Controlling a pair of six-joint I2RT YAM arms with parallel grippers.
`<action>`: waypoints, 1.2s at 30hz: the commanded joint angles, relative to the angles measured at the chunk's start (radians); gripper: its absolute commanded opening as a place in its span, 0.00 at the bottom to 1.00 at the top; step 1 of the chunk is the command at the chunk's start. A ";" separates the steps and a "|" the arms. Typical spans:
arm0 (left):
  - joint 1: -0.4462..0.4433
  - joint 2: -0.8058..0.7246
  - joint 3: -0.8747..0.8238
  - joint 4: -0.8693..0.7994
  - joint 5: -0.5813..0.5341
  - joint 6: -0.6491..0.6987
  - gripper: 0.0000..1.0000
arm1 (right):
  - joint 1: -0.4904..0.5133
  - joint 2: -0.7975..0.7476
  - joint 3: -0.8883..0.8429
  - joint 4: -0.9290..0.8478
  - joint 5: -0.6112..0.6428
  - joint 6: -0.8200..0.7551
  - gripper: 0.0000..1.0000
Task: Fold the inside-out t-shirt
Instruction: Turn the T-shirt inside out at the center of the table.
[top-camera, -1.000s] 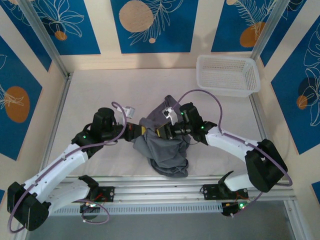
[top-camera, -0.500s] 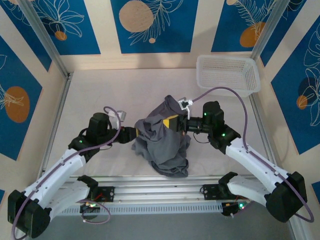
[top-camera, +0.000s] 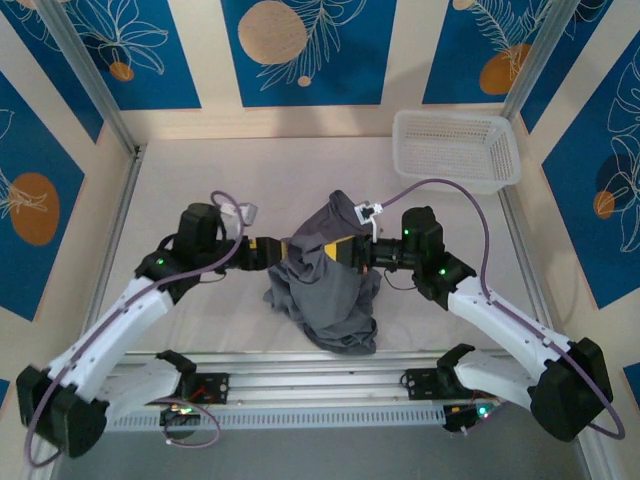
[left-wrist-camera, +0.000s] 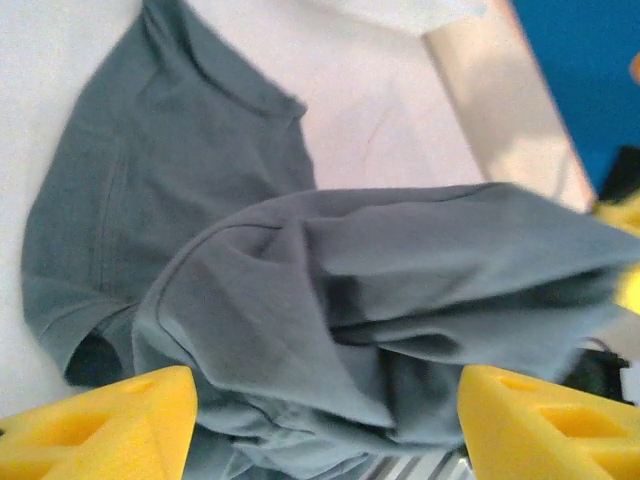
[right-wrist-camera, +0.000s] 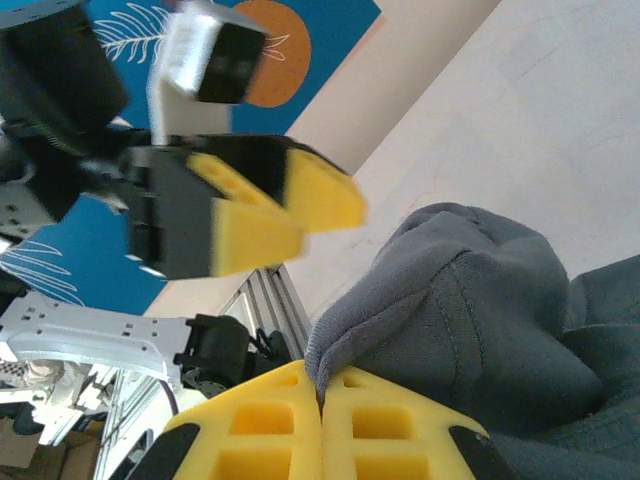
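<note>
At the middle of the bench (top-camera: 220, 180) the grey t-shirt (top-camera: 325, 290) sits in a rumpled heap, lifted at its top and trailing toward 6 o'clock, close to the metal rail (top-camera: 320, 385) at the near edge. My right claw (right-wrist-camera: 322, 400) has its fingers pressed together on a stitched fold of the cloth, holding that part up. My left claw (left-wrist-camera: 320, 430) is spread wide at 9 o'clock of the heap, with loose cloth bulging between its fingers but nothing pinched.

I judge the shirt light, limp and quick to sag, so any single hold will only drag a bunch. A hem, a shoulder seam or the collar seen from the left wrist would give a firmer hold than the middle of a panel.

Open bench lies toward 12 and 9 o'clock, enough to spread the cloth. The white basket (top-camera: 455, 150) at 1 o'clock and the side posts limit swings that way, and the rail could snag the trailing end.
</note>
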 joint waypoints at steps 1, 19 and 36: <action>-0.019 0.060 0.021 0.007 0.052 -0.031 0.77 | 0.021 -0.001 0.024 -0.004 -0.007 0.012 0.00; -0.016 -0.045 -0.066 0.303 0.235 -0.161 0.00 | 0.047 -0.240 -0.291 -0.091 0.287 -0.219 0.38; -0.045 -0.066 -0.042 0.228 0.206 -0.102 0.00 | 0.286 0.162 0.088 -0.065 0.655 -0.559 0.29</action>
